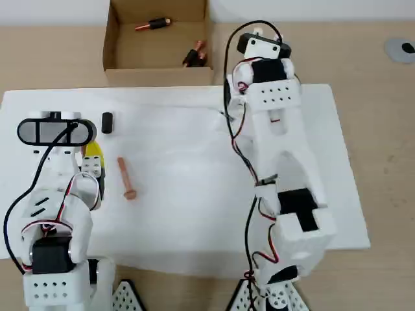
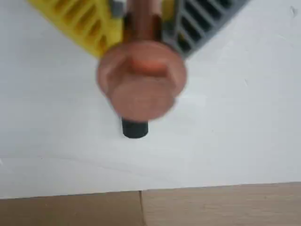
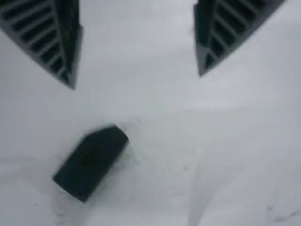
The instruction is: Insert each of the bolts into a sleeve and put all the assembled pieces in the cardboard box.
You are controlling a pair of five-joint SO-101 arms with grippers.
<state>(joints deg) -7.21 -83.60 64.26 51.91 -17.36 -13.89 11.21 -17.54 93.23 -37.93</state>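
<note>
Left wrist view, copper hex-flange bolt [image 2: 141, 84], shank pinched in left claw [image 2: 143, 47], right claw [image 3: 136, 79] wide near black sleeve [image 3: 90, 162]

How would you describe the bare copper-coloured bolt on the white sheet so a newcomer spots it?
Find the white sheet spread beside the open cardboard box. Near its left end lies a short black sleeve; just past it, away from the box, lies the copper-coloured bolt. Unlike the sleeved bolts in the box, it wears no sleeve.
</note>
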